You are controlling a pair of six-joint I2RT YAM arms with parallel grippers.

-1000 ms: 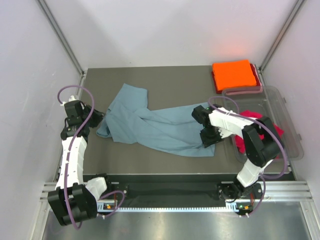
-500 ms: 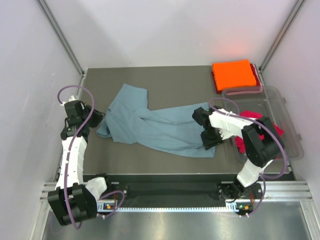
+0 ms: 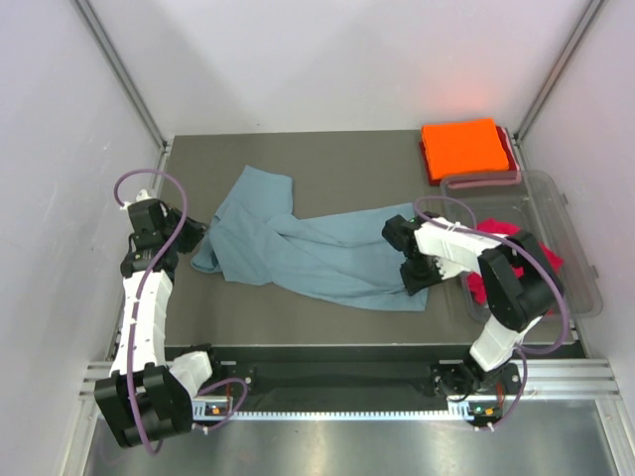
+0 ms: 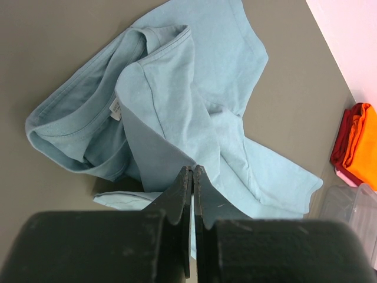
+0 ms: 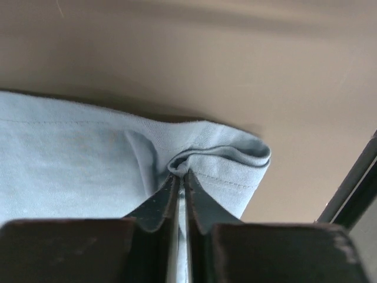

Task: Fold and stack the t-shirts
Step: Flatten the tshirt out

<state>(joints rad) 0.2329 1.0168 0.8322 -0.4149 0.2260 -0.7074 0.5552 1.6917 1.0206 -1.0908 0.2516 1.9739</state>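
Item: grey-blue tee (image 3: 298,253), crumpled mid-table (image 3: 347,169), long axis 10 to 4 o'clock. Right gripper (image 5: 181,175) pinches the hem corner at 4 o'clock. Left gripper (image 4: 192,171) is clenched at the 10 o'clock collar end; hold on cloth unclear.

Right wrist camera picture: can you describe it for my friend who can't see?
The right gripper pinches a bunched-up edge of the grey-blue t-shirt, its two dark jaws closed together on the cloth. The shirt lies on a brownish-grey table that fills the top of the picture.
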